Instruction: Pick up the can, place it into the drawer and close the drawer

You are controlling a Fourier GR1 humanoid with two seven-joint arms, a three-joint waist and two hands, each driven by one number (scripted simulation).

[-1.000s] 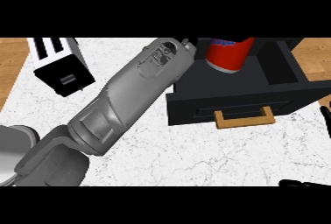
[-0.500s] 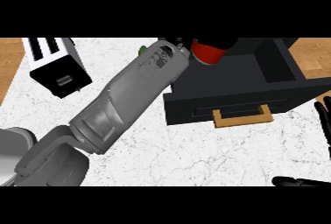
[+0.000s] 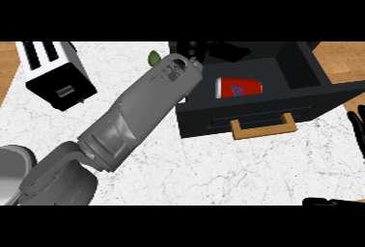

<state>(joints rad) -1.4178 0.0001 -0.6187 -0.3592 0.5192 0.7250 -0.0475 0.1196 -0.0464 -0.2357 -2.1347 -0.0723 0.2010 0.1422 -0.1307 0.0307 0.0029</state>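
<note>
The red can (image 3: 239,88) with a blue label lies on its side inside the open black drawer (image 3: 328,91), near its left wall. The drawer's wooden handle (image 3: 262,128) faces me. My left forearm slants up from the lower left, and my left hand (image 3: 227,51) hovers at the drawer's back edge, just above the can and apart from it, fingers relaxed and partly cut off by the view's top. My right hand (image 3: 354,131) rests open at the right edge, fingers up, to the right of the drawer front.
A black and white toaster (image 3: 55,72) stands at the back left of the white marble counter (image 3: 214,169). A small green object (image 3: 153,58) peeks out behind my left forearm. Wooden floor shows beyond the counter's left and right edges.
The can was held in my left hand above the drawer; now it lies inside the drawer, let go. My left hand has moved slightly to the left.
</note>
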